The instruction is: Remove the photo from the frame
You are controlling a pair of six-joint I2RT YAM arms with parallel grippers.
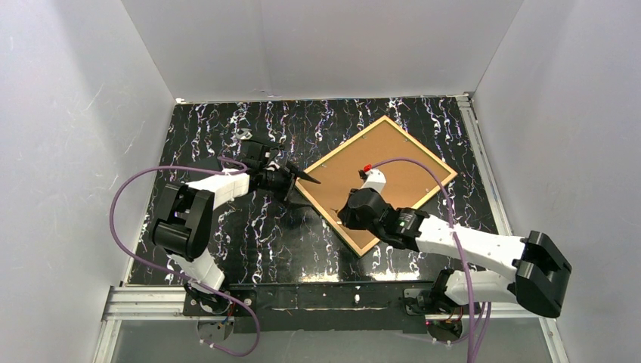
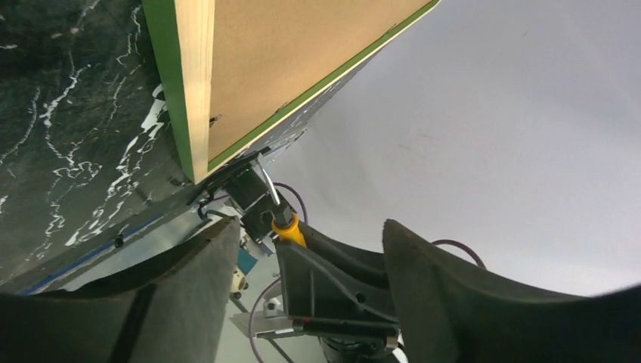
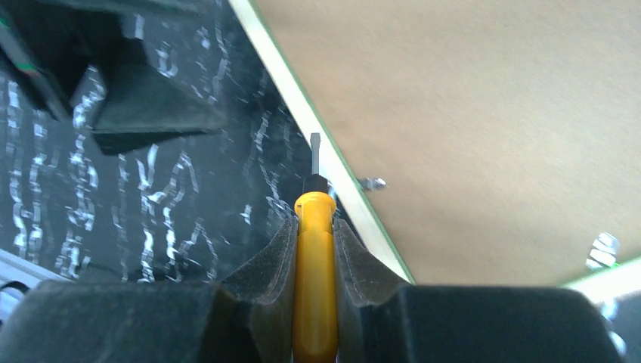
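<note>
The frame lies face down toward the worktop's far right corner, with its brown board facing up. I can't see the photo; I think it is under the board.

My right gripper has its jaws tight on the screwdriver. My left gripper has wide jaws holding nothing.

I think I'm at the step of opening the clips. Next, the tip must slide under a clip.

I count one frame, one board, one screwdriver and at least four clips.

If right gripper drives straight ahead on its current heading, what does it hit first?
The right gripper leads with its held screwdriver, whose tip sits at the light wood rim of the frame. That rim probably comes first, though depth is unclear.
</note>
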